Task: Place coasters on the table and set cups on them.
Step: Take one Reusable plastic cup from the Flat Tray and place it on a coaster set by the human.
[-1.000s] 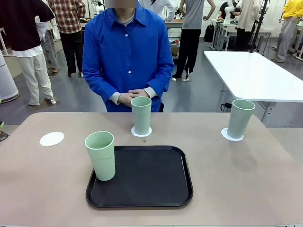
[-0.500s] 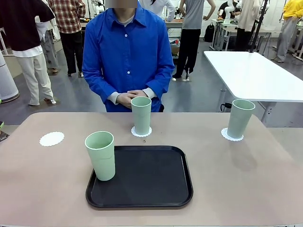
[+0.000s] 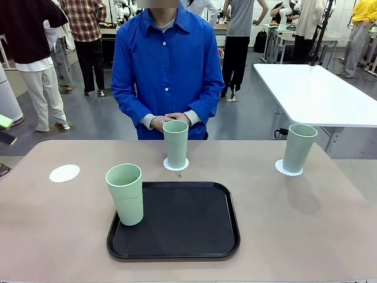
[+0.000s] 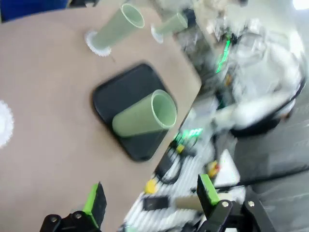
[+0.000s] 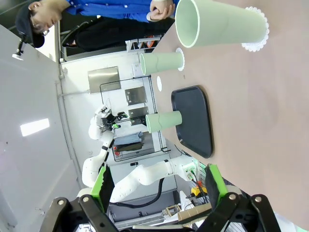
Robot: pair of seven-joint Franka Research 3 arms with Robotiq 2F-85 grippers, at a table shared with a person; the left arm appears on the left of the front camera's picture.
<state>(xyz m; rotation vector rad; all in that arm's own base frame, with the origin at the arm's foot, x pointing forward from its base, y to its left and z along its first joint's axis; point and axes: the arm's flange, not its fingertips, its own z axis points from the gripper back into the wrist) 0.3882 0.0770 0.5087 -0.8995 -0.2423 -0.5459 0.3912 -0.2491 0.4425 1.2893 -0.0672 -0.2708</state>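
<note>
The table (image 3: 306,230) is a smooth, matte beige-pink slab with rounded corners. On it lies a black tray (image 3: 188,224), rectangular with a raised rim and soft corners. At the middle of the tray's left edge stands the first cup (image 3: 125,194), a tall, tapered, handleless mint-green tumbler of matte plastic look (a faint ridge rings its middle). The second cup (image 3: 175,143) stands upright on the middle coaster (image 3: 184,165), a lacy white disc with a scalloped edge, just beyond the tray's far rim. The third cup (image 3: 299,147) stands on the right coaster (image 3: 280,169) near the far right. The bare coaster (image 3: 64,173) lies flat at the left, apart from the tray. The person's hands (image 3: 169,120) are clasped at the far edge, behind the second cup. The left gripper (image 4: 151,195) looks down at a slant on tray and cups, its green-padded fingers spread wide with nothing between them. The right gripper (image 5: 155,183) is likewise spread and empty, rolled sideways and sighting low along the tabletop.
</note>
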